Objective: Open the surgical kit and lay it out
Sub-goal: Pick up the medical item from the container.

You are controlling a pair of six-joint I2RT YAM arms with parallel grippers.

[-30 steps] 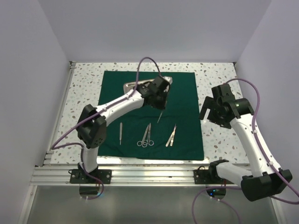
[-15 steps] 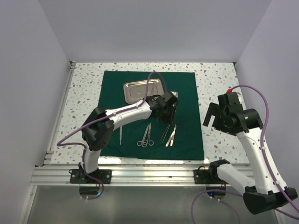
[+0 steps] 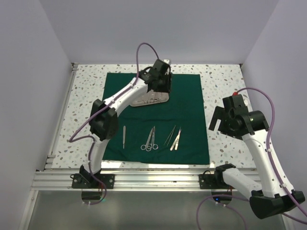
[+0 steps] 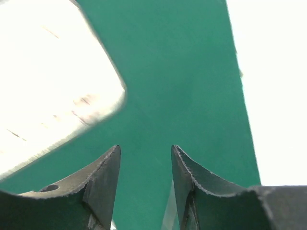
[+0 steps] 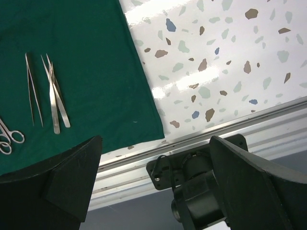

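The dark green drape (image 3: 187,105) lies spread flat on the table. The steel tray (image 3: 149,100) sits on its far half, partly hidden under my left gripper (image 3: 160,85). That gripper hovers above the tray's edge, open and empty. The left wrist view shows the gripper (image 4: 146,153) over bare drape (image 4: 182,72), with a tray corner (image 4: 48,86) to the left. On the near half lie a single forceps (image 3: 123,136), scissors (image 3: 149,140) and three tweezers (image 3: 169,136). My right gripper (image 3: 218,120) is open wide and empty above the table, right of the drape. Its wrist view shows the gripper (image 5: 153,163), the tweezers (image 5: 53,96) and the drape's near right corner (image 5: 144,124).
The speckled white table (image 3: 223,81) surrounds the drape. An aluminium rail (image 3: 153,177) runs along the near edge, with the arm base mounts (image 5: 192,182) on it. White walls close in the left, far and right sides.
My left gripper has moved from above the instruments on the near half to the far part over the tray. A thin tweezers now lies beside the others. The right arm has hardly moved.
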